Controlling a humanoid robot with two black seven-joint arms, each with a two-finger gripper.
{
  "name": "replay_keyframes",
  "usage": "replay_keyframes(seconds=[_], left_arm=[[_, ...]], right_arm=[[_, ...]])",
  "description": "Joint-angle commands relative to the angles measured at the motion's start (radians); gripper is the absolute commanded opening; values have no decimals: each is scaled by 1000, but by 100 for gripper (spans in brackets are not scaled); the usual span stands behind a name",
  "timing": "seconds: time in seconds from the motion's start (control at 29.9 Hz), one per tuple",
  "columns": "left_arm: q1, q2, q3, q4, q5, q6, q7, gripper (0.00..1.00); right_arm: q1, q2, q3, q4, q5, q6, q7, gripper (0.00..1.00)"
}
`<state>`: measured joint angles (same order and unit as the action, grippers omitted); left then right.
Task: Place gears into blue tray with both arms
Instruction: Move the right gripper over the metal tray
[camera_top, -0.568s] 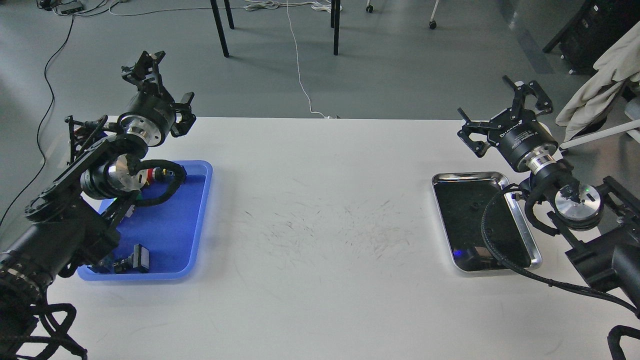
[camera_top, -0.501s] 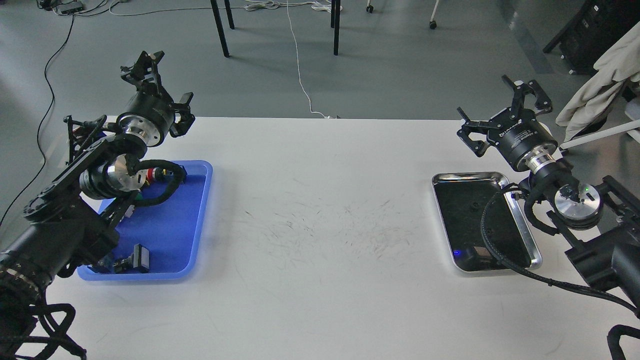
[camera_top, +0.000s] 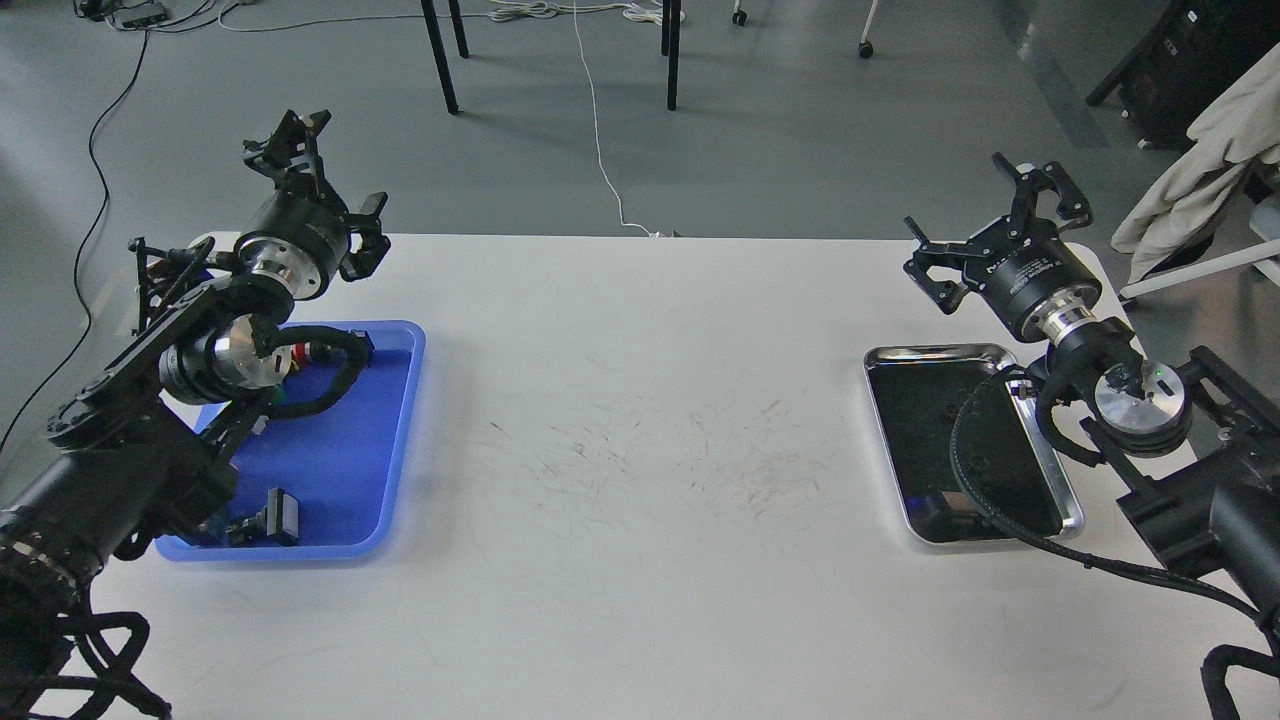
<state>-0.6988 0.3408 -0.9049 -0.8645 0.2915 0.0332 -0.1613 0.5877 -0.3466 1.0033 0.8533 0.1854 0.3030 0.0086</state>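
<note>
The blue tray (camera_top: 345, 440) lies on the table's left side, partly under my left arm. My left gripper (camera_top: 333, 180) hangs open and empty high above the tray's far end. On the right, my right gripper (camera_top: 985, 228) is also open and empty, raised beyond the far end of the shiny steel tray (camera_top: 1068, 500). No gears can be made out: the steel tray's bottom is dark, and my right arm's cable covers part of it. Nothing toothed shows in the blue tray.
A black blocky part (camera_top: 277, 518) lies at the blue tray's near end, and a red-and-yellow capped switch (camera_top: 300, 351) at its far end under my left arm. Table legs and floor cables stand beyond the table. Cloth (camera_top: 1215, 150) hangs far right.
</note>
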Motion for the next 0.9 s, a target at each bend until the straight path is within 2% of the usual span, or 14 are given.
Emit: replay_keyframes(seconds=[0.0, 0.13, 0.27, 0.53, 0.67, 0.87], left_arm=[[-1, 24, -5, -1, -2, -2, -3, 98], [-2, 29, -11, 2, -8, -6, -3, 98], [1, 35, -11, 2, -14, -65, 12, 98], [10, 24, -17, -30, -15, -47, 2, 98], [15, 35, -5, -42, -6, -3, 8, 98], [31, 67, 9, -42, 31, -12, 5, 98]], right_arm=[[1, 0, 1, 0, 0, 4, 1, 99], [0, 0, -5, -3, -1, 11, 2, 99], [-5, -9, -14, -8, -6, 18, 2, 99], [12, -48, -80, -7, -20, 59, 4, 99], [69, -61, -158, -10, -21, 59, 2, 99], [179, -77, -302, -49, -37, 59, 2, 99]])
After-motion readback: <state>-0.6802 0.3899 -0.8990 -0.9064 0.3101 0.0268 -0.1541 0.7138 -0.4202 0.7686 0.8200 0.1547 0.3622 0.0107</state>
